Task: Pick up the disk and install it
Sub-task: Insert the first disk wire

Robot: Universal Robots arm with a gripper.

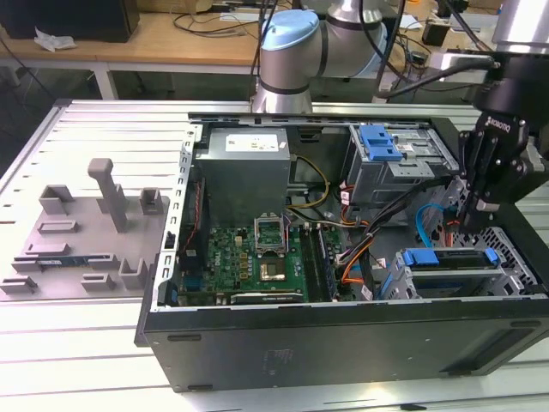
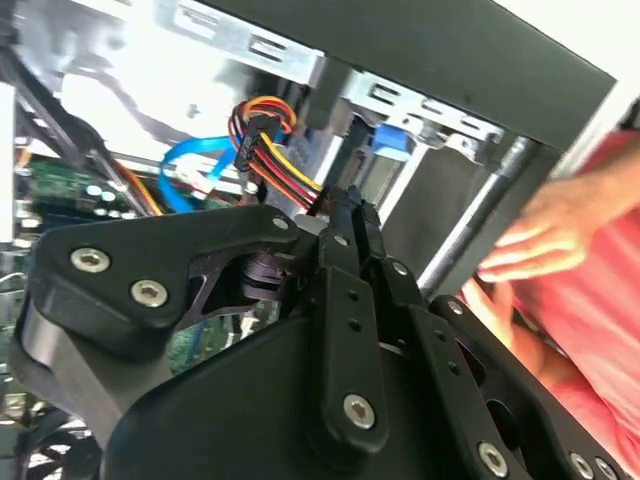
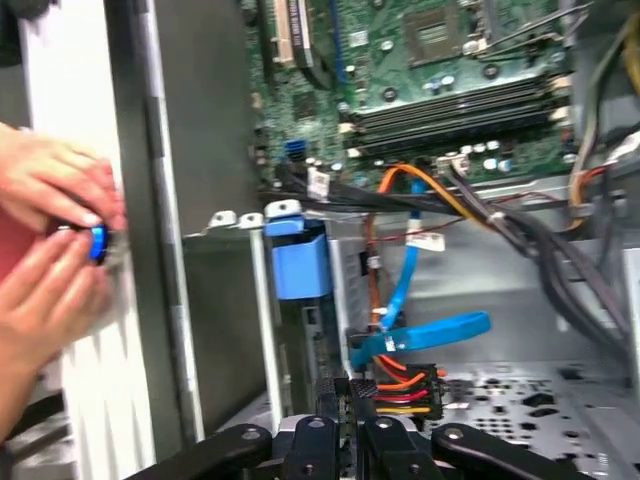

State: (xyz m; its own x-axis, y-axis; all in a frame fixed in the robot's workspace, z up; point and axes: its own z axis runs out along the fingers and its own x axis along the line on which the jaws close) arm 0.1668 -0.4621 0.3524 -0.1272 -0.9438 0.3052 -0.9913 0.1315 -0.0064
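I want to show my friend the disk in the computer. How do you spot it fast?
Start at the big open black computer case. In its corner at the exterior view's right, near the gripper, the disk sits in a metal bay. Its bright blue frame holds a dark grey drive; the other blue clip, on the grey cage, holds none.

The disk [image 1: 450, 273] sits inside the case [image 1: 343, 343], in the metal bay at the case's corner on the exterior view's right, close to the case's black near wall. Its bright blue bracket [image 1: 450, 257] lies level along the top, with a raised tab at each end. Below that band a strip of dark grey body shows (the label is out of sight). In the first wrist view one blue end [image 3: 298, 262] stands in the bay's slot, just inside the case's wall.
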